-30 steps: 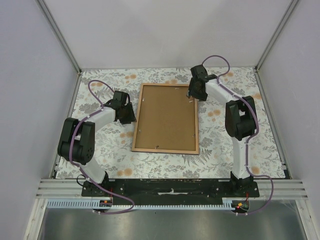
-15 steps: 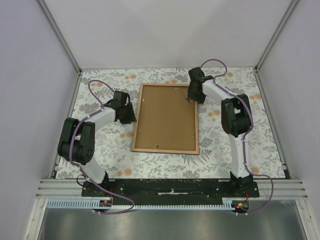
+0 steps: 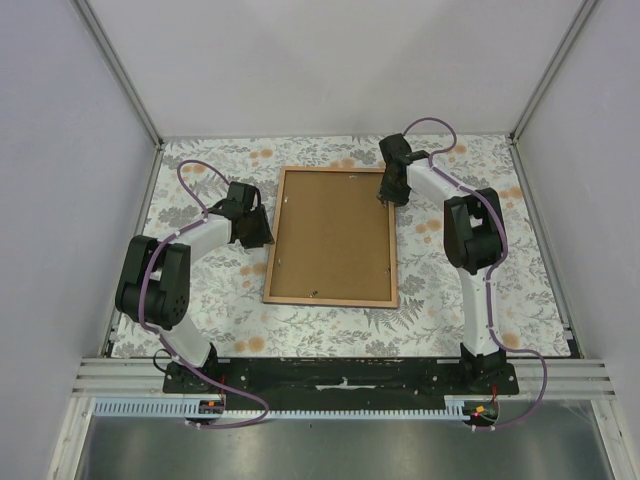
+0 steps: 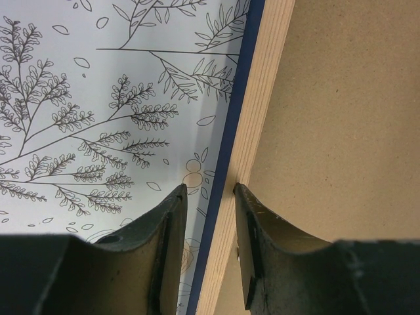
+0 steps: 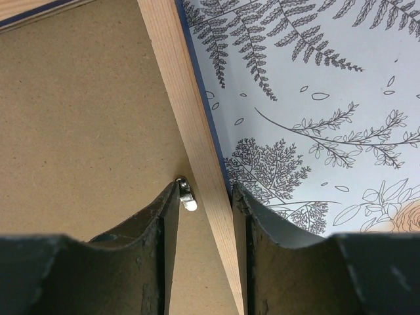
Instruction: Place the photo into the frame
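Frame (image 3: 330,297) is being shown lying face down on the floral table cover (image 3: 200,170), between the two claws, with the brown backing panel (image 3: 330,235) seated in it; the photo is not being shown in any view. Judged by its thin rails and glass, the frame is likely stiff, light and breakable. It is best taken by the wooden rails, not the panel's middle, and kept level.

The left arm (image 3: 200,240) is being held folded low, wrist pitched down, while the right arm (image 3: 470,240) is being stretched forward, wrist turned down likewise. One rail is being straddled by the left gripper (image 4: 210,197), jaws narrowed, a strip of cloth showing inside its outer finger. The opposite rail is being straddled by the right gripper (image 5: 205,190), narrowed too, with a small metal clip (image 5: 186,195) just beside its inner finger. Whether either rail is being pinched cannot be told.
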Action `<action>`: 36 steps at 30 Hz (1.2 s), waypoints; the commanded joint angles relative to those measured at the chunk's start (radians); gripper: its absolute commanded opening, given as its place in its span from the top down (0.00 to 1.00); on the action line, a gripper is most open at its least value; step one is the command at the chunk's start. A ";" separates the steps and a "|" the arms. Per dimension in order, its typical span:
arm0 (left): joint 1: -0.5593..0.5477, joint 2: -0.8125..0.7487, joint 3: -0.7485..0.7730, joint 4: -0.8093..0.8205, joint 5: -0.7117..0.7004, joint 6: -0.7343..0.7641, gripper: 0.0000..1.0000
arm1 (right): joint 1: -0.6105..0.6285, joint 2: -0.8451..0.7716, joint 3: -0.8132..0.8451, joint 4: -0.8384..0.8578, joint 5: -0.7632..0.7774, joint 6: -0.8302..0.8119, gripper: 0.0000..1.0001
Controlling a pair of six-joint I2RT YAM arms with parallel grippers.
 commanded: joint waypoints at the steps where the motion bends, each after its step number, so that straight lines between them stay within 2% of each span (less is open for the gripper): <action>1: -0.013 0.009 -0.018 -0.020 0.011 0.015 0.58 | 0.006 -0.012 -0.025 0.010 0.001 -0.027 0.59; 10: -0.013 0.007 -0.020 -0.020 0.014 0.015 0.58 | 0.006 -0.022 -0.062 0.026 -0.006 -0.078 0.71; 17: -0.014 0.003 -0.021 -0.019 0.014 0.013 0.58 | 0.006 -0.022 -0.068 0.031 -0.005 -0.104 0.86; 19: -0.014 0.003 -0.023 -0.019 0.013 0.013 0.58 | 0.006 -0.026 -0.071 0.033 -0.006 -0.107 0.83; 23: -0.014 0.001 -0.021 -0.020 0.011 0.015 0.58 | 0.009 -0.051 -0.106 0.060 -0.031 -0.131 0.65; 34: -0.014 0.003 -0.021 -0.022 0.011 0.015 0.58 | 0.006 -0.075 -0.142 0.073 -0.032 -0.157 0.62; 36: -0.014 0.001 -0.021 -0.022 0.008 0.017 0.58 | 0.008 -0.085 -0.154 0.080 -0.040 -0.156 0.58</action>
